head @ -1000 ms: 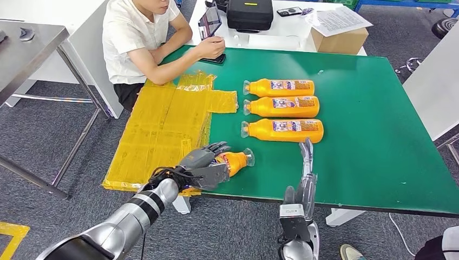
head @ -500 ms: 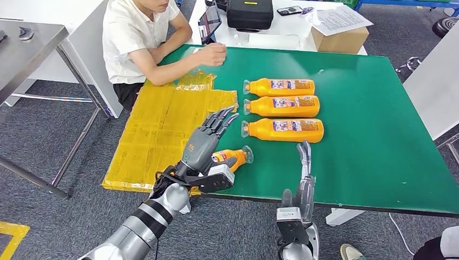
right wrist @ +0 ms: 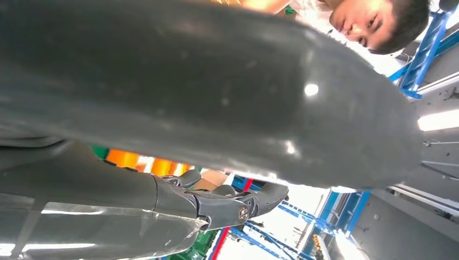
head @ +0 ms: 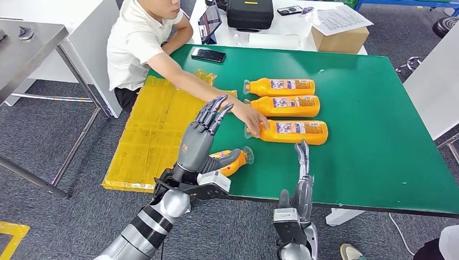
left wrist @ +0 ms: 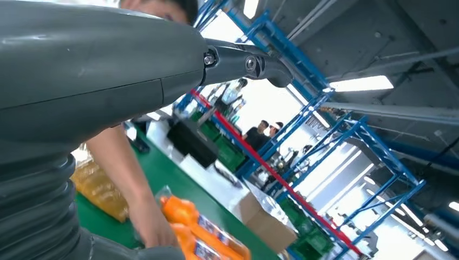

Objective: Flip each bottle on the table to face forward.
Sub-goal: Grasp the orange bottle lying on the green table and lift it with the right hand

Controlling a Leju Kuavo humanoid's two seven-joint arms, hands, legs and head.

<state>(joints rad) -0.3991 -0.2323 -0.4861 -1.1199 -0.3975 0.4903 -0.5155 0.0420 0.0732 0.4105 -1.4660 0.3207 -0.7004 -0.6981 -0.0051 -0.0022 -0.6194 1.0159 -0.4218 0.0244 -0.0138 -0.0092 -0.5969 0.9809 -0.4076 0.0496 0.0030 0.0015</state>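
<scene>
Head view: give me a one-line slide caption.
Left robot hand raised open above the nearest bottle while a person's hand reaches to a bottle in the row on the green table.

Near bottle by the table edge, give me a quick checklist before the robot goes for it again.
1. Left robot hand empty, fingers spread above the table: ok.
2. Right robot hand empty, fingers straight: ok.
3. Near bottle lying free on the green table, partly hidden by the left robot hand: ok.
4. Workspace free of people: not ok, a person's hand rests on the third bottle.
5. Near bottle's label facing forward: cannot tell.
</scene>
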